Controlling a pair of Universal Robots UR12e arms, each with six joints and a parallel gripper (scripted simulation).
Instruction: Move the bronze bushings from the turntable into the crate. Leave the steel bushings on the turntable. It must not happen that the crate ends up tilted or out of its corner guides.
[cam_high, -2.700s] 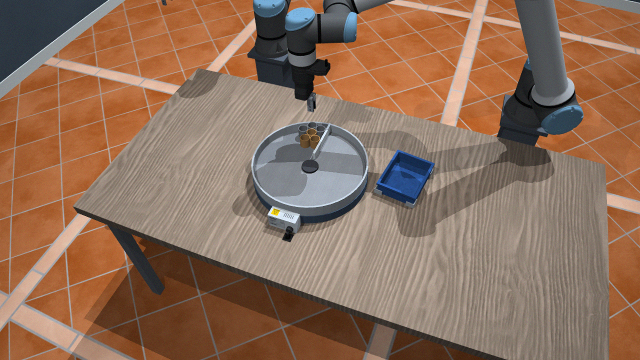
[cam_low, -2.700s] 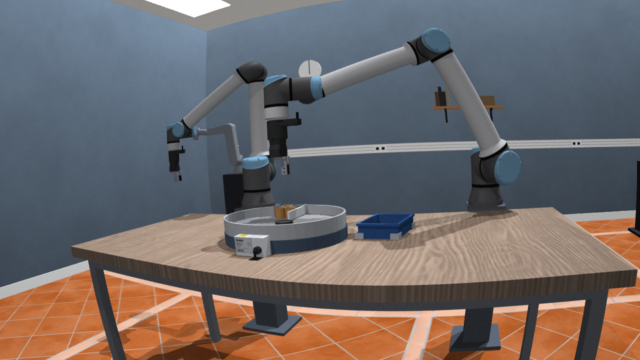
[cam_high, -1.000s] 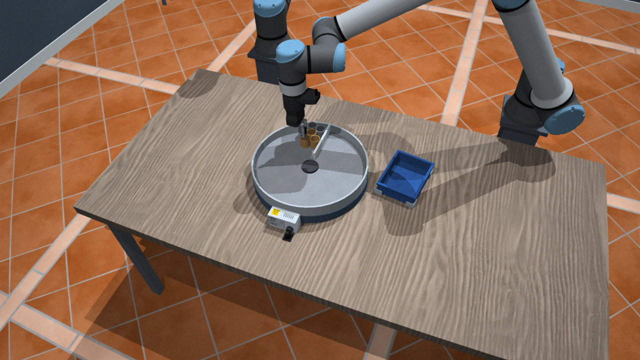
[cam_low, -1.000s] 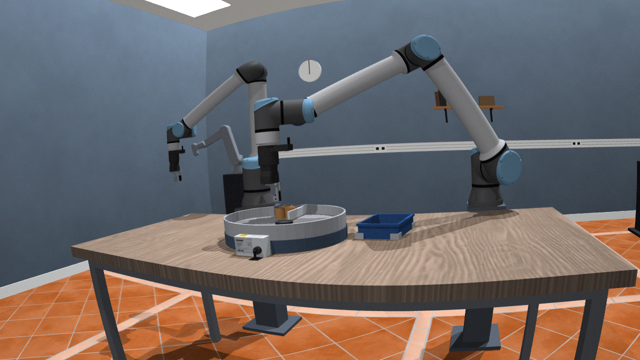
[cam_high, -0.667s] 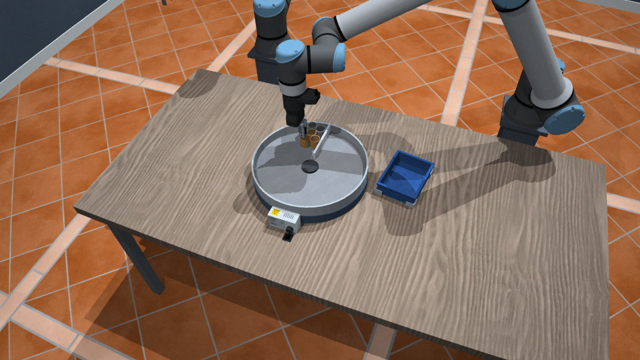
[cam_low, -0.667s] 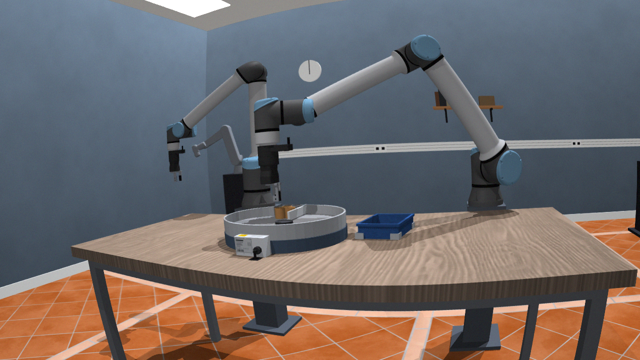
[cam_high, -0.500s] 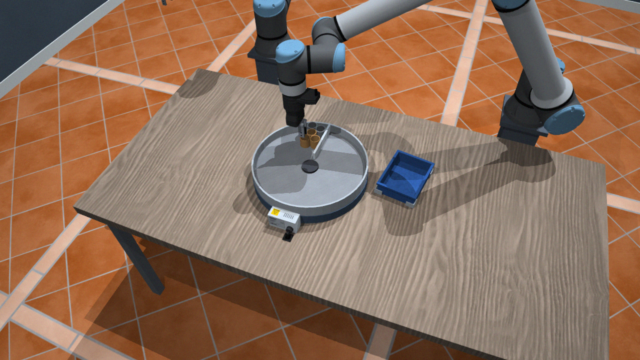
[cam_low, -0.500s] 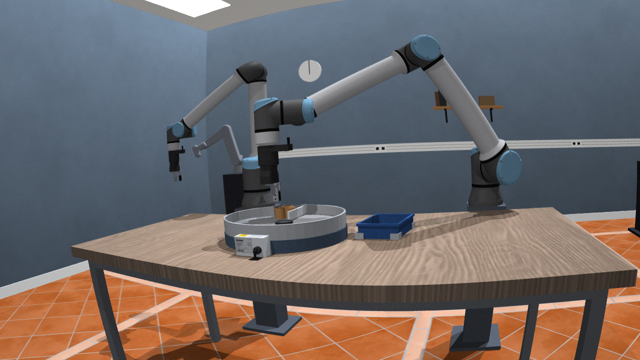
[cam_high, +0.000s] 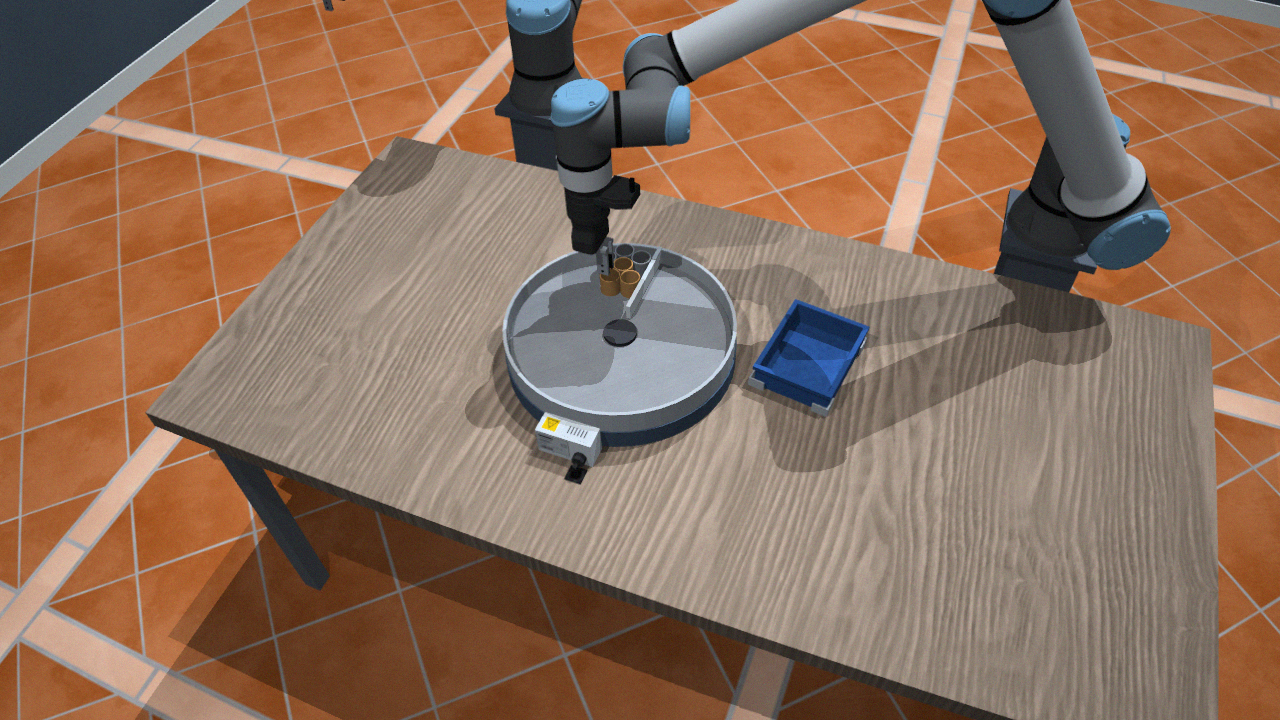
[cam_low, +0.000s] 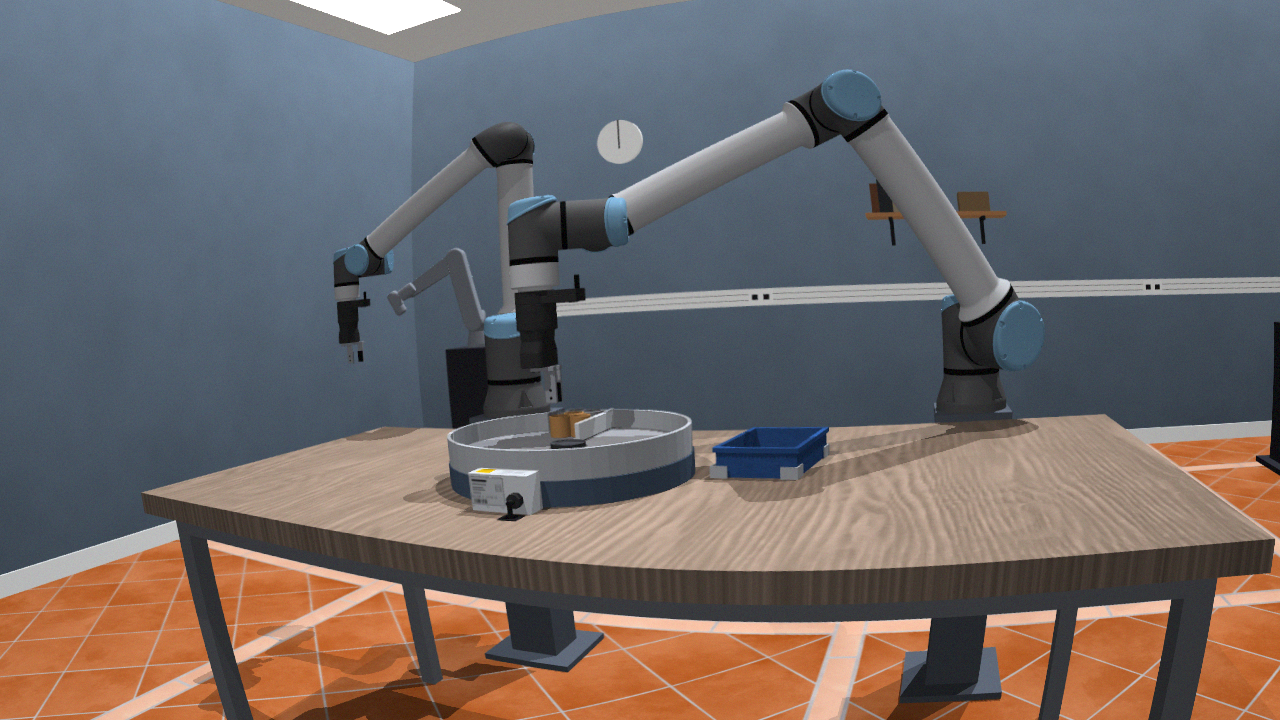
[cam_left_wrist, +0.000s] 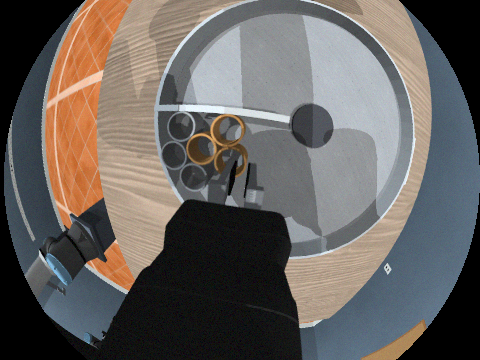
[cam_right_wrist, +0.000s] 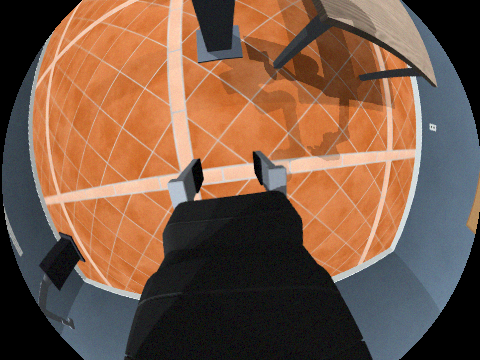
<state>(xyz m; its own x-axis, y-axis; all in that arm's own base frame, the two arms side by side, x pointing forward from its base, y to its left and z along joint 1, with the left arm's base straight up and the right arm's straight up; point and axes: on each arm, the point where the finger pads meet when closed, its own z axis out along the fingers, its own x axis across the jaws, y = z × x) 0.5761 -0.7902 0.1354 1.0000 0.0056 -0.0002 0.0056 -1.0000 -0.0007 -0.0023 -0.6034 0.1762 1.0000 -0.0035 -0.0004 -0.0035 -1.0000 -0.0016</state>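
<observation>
Three bronze bushings (cam_high: 630, 284) (cam_left_wrist: 219, 131) stand upright in a cluster on the turntable (cam_high: 666, 380) (cam_left_wrist: 275, 50), beside three steel bushings (cam_left_wrist: 169, 126) nearer its wall. The steel ones are partly hidden in the top view. My left gripper (cam_high: 605, 271) (cam_low: 554, 398) (cam_left_wrist: 241, 172) is partly open and empty, its fingers just above the bronze bushing farthest from the divider. The blue crate (cam_high: 810, 353) (cam_low: 760, 461) is empty and sits level inside its white corner guides (cam_high: 820, 408) (cam_low: 791, 471). My right gripper (cam_low: 355, 355) (cam_right_wrist: 227, 165) is wide open and empty over the floor.
A white divider (cam_high: 642, 284) (cam_left_wrist: 225, 110) runs from the turntable wall towards the dark hub (cam_high: 619, 332) (cam_left_wrist: 312, 126), close beside the bushings. The raised turntable wall surrounds them. A white control box (cam_high: 567, 438) (cam_low: 503, 491) stands at the turntable's front.
</observation>
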